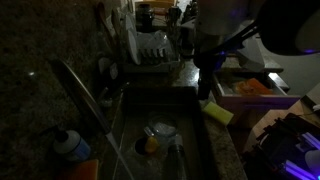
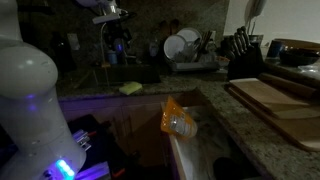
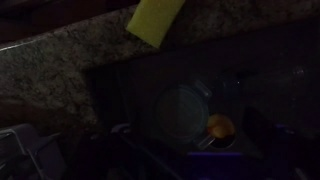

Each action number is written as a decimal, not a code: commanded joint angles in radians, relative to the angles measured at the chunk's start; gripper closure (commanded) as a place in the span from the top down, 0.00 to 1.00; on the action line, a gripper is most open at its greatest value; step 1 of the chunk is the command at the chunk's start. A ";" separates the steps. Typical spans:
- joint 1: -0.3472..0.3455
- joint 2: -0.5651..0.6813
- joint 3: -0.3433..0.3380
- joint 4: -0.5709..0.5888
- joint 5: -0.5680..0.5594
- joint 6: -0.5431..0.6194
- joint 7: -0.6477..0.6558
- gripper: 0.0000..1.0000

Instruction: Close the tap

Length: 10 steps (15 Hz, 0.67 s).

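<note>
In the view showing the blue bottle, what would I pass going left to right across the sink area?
Blue bottle → round clear bowl → yellow rectangular sponge → open drawer holding something orange.

This is a dimly lit home kitchen. A speckled granite tabletop (image 2: 245, 125) runs around a deep sunken metal sink (image 1: 186, 118), over which a long curved grey-silver metal tap (image 1: 82, 92) reaches. Dishes lie in the basin, among them a round clear bowl (image 1: 162, 130). Behind the sink stands a wire dish rack (image 1: 152, 52) holding upright white plates (image 2: 179, 45). A yellow rectangular sponge (image 1: 217, 113) rests on the sink's edge, and a blue bottle (image 1: 68, 145) stands near the tap's base. A dark knife block (image 2: 240, 56) and stacked wooden cutting boards (image 2: 275, 100) sit on the tabletop.
</note>
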 commanded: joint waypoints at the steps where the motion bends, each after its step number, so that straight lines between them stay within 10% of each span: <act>1: 0.037 -0.002 -0.034 0.006 -0.003 -0.007 -0.001 1.00; 10: 0.056 0.420 -0.158 0.213 -0.005 0.330 -0.049 1.00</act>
